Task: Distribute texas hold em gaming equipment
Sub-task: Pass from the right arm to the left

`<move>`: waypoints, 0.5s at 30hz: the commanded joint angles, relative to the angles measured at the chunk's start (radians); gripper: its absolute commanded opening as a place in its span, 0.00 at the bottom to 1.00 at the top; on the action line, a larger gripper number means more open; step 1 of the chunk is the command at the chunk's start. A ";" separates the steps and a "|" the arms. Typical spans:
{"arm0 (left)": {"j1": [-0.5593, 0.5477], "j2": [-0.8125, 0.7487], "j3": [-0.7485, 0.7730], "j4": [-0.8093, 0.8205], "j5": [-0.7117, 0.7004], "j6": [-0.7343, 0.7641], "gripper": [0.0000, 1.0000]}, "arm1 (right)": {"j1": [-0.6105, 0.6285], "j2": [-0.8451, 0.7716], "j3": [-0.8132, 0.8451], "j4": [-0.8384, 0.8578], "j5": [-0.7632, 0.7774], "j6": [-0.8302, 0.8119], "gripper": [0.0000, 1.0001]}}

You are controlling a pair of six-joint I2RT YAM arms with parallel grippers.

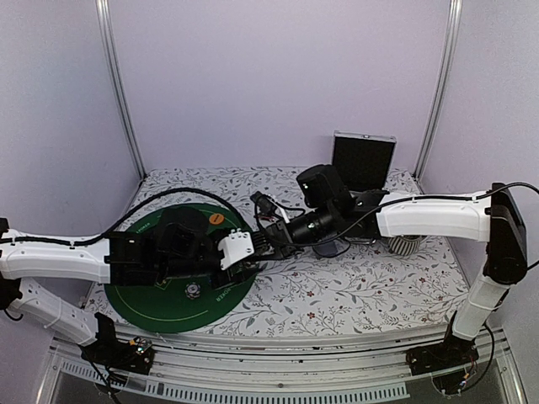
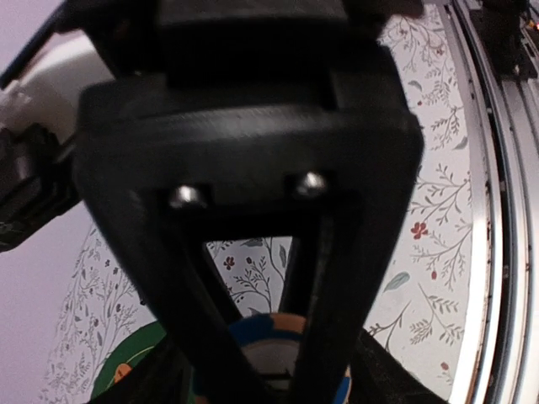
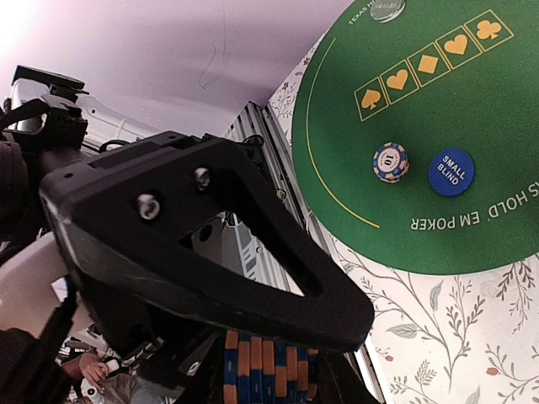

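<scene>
Right gripper point(image 3: 278, 364) clamped on chip stack point(image 3: 266, 370), presumably so left gripper point(image 2: 271, 370) can peel singles. I can't tell whether left grasps the blue-orange chip point(image 2: 257, 330). One striped chip point(image 3: 391, 162) lies on green mat point(image 3: 438, 101).

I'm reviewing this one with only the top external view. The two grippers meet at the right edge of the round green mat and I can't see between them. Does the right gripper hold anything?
Observer: Yes. The right wrist view shows the right gripper closed on a stack of blue-and-orange striped poker chips.
Reviewer: And the left gripper?
Observer: Its wrist view shows a blue-and-orange chip face-on between its fingers. Whether they grip it, I cannot tell.
Reviewer: Anything beside the lone small striped chip on the round green mat?
Observer: A blue disc printed SMALL BLIND lies beside it, not touching.
</scene>
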 commanded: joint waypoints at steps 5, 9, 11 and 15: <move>0.004 -0.016 -0.040 0.133 -0.028 -0.035 0.58 | 0.010 0.015 -0.001 0.029 -0.005 0.016 0.02; 0.005 -0.004 -0.029 0.069 0.004 -0.032 0.60 | 0.010 0.006 0.003 0.028 0.005 0.017 0.02; 0.006 -0.008 -0.029 0.045 0.005 -0.034 0.59 | 0.009 0.003 0.003 0.028 0.008 0.018 0.02; 0.016 -0.015 -0.031 0.025 -0.006 -0.038 0.50 | 0.009 0.008 0.004 0.028 0.008 0.020 0.02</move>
